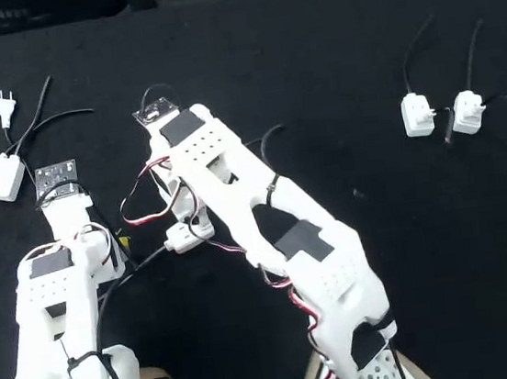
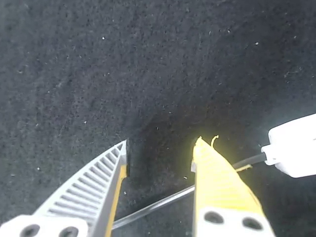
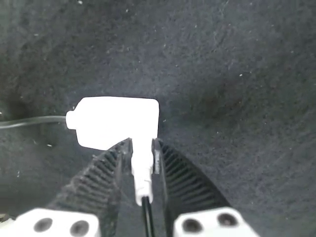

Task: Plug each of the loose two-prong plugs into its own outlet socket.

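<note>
Right jaws pinch a white plug (image 3: 142, 170) (touching the outlet socket (image 3: 116, 122)).

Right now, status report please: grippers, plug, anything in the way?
Right gripper shut on a plug, tip at the white socket. Left gripper open above the black cloth. No visible obstruction; another loose plug lies beyond the left arm.

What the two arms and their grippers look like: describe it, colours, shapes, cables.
Both the left arm and right arm are white printed shells with black motor blocks; red, white and black wires loop beside the right one. The left gripper pairs a ribbed white finger with a yellow finger. The right gripper has two ribbed black fingers.
</note>
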`<state>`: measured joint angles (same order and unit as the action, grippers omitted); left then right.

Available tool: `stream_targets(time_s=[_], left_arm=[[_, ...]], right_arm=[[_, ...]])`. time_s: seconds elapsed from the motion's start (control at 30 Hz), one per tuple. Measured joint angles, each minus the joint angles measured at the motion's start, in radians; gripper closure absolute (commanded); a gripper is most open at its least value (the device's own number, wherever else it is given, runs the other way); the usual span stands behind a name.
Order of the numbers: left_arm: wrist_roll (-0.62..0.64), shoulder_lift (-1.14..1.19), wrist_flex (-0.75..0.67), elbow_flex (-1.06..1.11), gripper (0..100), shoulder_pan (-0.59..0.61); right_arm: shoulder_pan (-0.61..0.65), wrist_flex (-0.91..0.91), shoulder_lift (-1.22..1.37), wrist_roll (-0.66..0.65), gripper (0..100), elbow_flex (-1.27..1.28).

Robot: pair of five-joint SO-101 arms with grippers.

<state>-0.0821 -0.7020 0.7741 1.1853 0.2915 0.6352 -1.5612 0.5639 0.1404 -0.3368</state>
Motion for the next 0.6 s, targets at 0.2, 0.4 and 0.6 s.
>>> stream_targets(time_s=[0.2, 0.4, 0.6], left_arm=[[0.0, 0.0, 0.0, 0.0, 78, 0.0], [0.0, 0.0, 0.0, 0.0, 78, 0.0], [0.0, 0.0, 0.0, 0.0, 78, 0.0]], right_arm=[[-0.005, 0.074, -0.006, 0.0, 98.8, 0.084], [-0.005, 0.129, -0.057, 0.0, 98.1, 0.155], [0.006, 0.132, -0.13, -0.054, 79.1, 0.178]])
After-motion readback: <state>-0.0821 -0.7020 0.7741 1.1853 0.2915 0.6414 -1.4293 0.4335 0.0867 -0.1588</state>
